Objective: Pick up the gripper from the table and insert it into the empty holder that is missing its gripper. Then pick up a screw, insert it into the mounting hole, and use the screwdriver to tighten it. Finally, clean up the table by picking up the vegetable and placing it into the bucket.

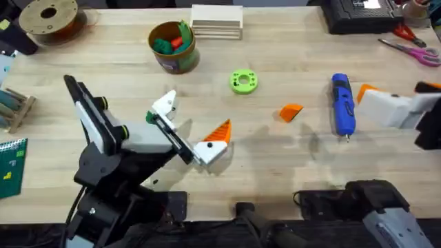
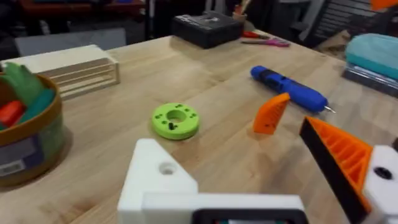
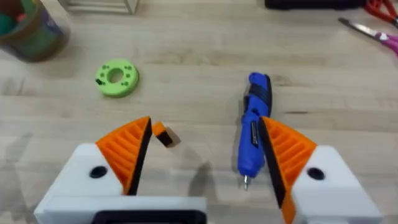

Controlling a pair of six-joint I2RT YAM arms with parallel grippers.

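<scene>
Orange gripper piece (image 1: 291, 112) lies loose on the desk (image 1: 275, 165), not yet picked up.

I'd bring my right gripper (image 3: 205, 162), wide open and holding nothing, down over the wedge and close squarely on its flat sides so it doesn't twist out. From that gripper the piece sits just ahead, nearer one pad, with the blue screwdriver (image 3: 254, 127) beside the other pad. My left gripper (image 2: 261, 180) is open too, one mount white and bare: the empty holder (image 2: 155, 180). The wedge lies ahead of it, near the screwdriver, with the lime ring (image 2: 176, 119) alongside.
</scene>
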